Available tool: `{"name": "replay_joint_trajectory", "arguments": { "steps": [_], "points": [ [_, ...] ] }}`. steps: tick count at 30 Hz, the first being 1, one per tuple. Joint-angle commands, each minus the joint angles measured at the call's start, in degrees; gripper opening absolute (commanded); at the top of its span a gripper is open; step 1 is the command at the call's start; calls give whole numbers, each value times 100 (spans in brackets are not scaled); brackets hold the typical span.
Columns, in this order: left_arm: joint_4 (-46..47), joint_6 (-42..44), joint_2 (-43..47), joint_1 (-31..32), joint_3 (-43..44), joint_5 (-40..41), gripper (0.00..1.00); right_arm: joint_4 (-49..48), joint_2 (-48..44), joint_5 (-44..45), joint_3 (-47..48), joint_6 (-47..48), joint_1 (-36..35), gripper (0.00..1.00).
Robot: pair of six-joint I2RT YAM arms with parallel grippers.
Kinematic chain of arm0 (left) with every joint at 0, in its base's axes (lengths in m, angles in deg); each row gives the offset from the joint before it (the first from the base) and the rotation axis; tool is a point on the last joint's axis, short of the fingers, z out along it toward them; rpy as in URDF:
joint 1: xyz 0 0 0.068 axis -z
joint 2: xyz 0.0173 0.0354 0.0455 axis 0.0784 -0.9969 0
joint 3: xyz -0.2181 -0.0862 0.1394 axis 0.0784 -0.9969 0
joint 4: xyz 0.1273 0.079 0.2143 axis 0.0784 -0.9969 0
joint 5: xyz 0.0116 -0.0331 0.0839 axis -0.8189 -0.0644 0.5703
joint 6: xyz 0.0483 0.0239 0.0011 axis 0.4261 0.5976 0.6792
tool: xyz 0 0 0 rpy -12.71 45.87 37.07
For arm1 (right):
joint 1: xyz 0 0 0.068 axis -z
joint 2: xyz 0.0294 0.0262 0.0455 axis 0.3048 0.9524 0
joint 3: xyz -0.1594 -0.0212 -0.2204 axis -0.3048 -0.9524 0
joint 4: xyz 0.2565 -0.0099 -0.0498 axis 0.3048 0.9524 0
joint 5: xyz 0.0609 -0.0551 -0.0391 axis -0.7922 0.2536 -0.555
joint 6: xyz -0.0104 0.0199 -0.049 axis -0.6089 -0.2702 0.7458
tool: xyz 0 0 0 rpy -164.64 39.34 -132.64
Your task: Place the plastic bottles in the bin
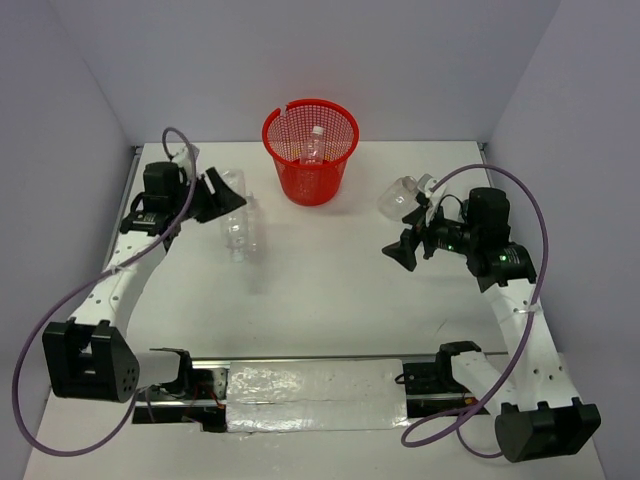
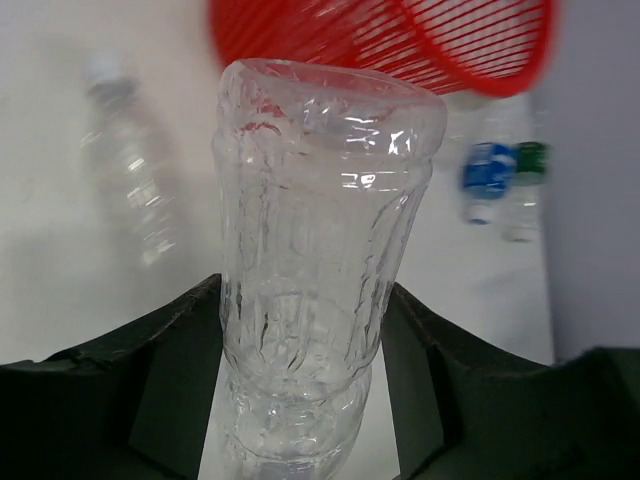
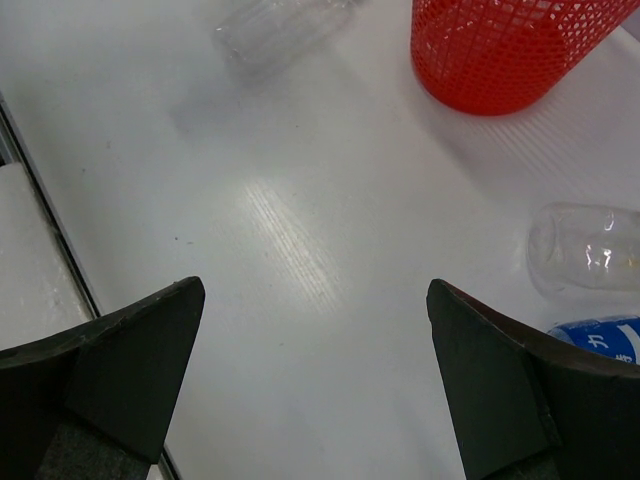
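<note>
Left gripper (image 2: 302, 290): jaws clamped on the held bottle (image 2: 320, 270), one finger on each flank, about its narrower mid-body. The walls look slightly pinched, as expected for thin crinkly plastic. The wide end projects forward toward the bin (image 1: 325, 178). Judgement: gripping across the body with the length running ahead suits a straight carry to the rim and a drop in, end first. Cannot tell whether this bottle is off the table (image 1: 330, 290) or resting on it.

Left arm pose: reaches forward along the side left of the bin, with the wrist turned inward so the fingers face the bin's left flank. The gripper sits left of the bin and a little nearer the bases.

Right gripper (image 3: 315, 290): jaws wide apart, nothing between them, only bare table below. Right arm pose: elbow out to the right, wrist swung inward, gripper right of the bin and nearer the bases. Judgement: parked clear of the left arm's path.

Bottles:
- binned bottle (image 1: 313, 145): already inside, standing cap up.
- loose bottle (image 1: 241, 238): lying left of the bin, just beside the left gripper.
- group of bottles (image 1: 403, 195): lying right of the bin, near the right gripper; clear plastic, one with a blue label and one with green on it.

Step in hand: grasp made, transfer to the bin next.
</note>
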Motion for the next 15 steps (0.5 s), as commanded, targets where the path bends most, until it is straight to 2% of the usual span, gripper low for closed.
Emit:
{"name": "replay_joint_trajectory", "arguments": {
  "steps": [1, 2, 7, 12, 15],
  "points": [
    [1427, -699, 141, 390, 706, -829, 8, -5, -130, 71, -72, -14, 97, 100],
    [1864, -865, 2, 600, 848, -829, 8, -22, -139, 71, -90, -14, 106, 100],
    [2815, -1209, -781, 1163, 2050, -636, 8, -75, -200, 9, -187, -49, 168, 100],
    [2731, -947, -2160, 1524, 3903, -39, 9, -40, -227, 9, -204, -5, 291, 100],
    [2721, -718, -2864, 1665, 4635, 460, 10, 4, -288, -8, -248, 30, 370, 100]
  ]
}}
